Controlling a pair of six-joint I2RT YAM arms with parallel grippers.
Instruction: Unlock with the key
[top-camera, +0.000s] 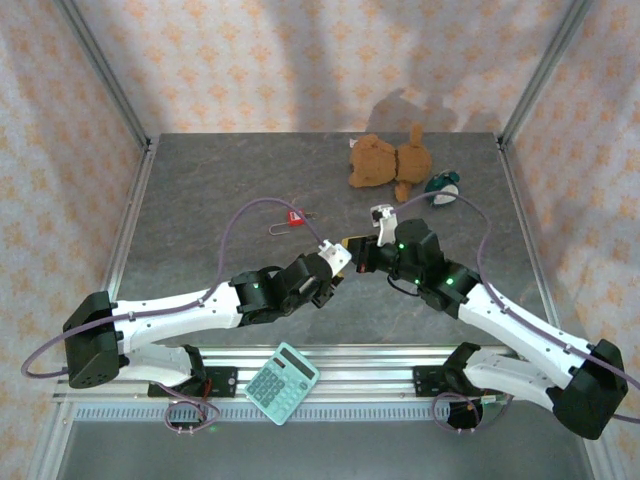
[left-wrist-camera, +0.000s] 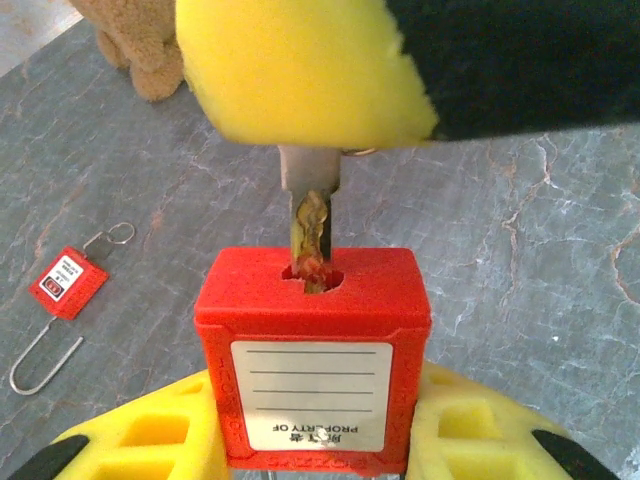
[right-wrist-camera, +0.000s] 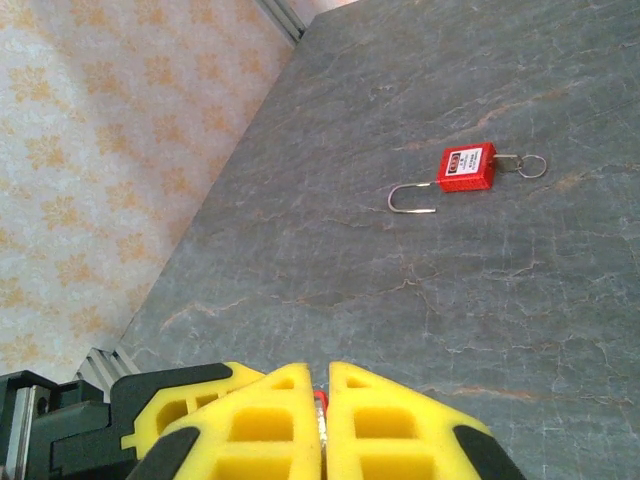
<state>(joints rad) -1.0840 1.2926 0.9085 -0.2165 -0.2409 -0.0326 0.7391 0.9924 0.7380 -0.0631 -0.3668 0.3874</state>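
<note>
Pinching the key (left-wrist-camera: 312, 215) in the padlock (left-wrist-camera: 312, 350), the right gripper (right-wrist-camera: 326, 400) hides its head

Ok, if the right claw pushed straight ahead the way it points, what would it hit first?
Most likely the red padlock gripped in the left claw. The right claw holds the key, whose blade already sits in the keyhole, so the lock body comes first.

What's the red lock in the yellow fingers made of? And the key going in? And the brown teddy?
The red lock looks like matte moulded plastic, with a paper-like label. The key seems metal: thin, grey-brassy, slightly shiny. The teddy looks like soft plush, fuzzy and brown.
</note>
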